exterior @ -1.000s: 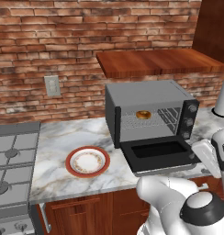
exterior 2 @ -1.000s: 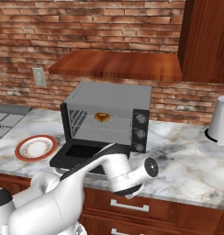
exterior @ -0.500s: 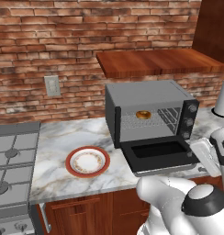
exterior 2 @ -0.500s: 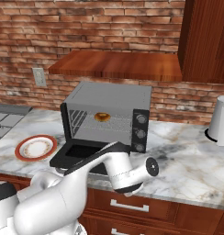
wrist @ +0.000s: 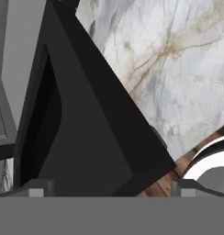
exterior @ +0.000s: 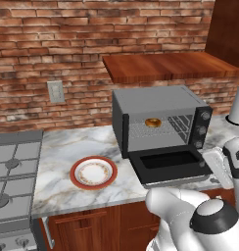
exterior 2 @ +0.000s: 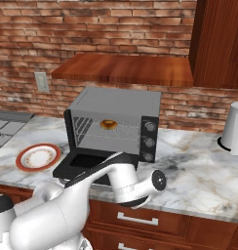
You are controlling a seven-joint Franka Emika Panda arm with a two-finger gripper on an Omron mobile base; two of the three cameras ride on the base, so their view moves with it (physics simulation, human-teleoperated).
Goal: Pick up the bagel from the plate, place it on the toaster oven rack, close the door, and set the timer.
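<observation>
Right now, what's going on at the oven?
The bagel already sits on the rack inside the oven, and the plate on the counter is bare. The door still lies folded down, open. The arm is low at the counter's front edge; in the hand view the door's dark inner side is right in front of the fingers, which look spread apart with nothing between them. Closing the door and setting the timer are not yet done.

The toaster oven stands on the bench toward its back edge, under a wall shelf. The bagel lies on the toaster oven rack inside. The door hangs open toward the bench's front edge. The plate sits left of it, near the front edge, with the stove farther left.
</observation>
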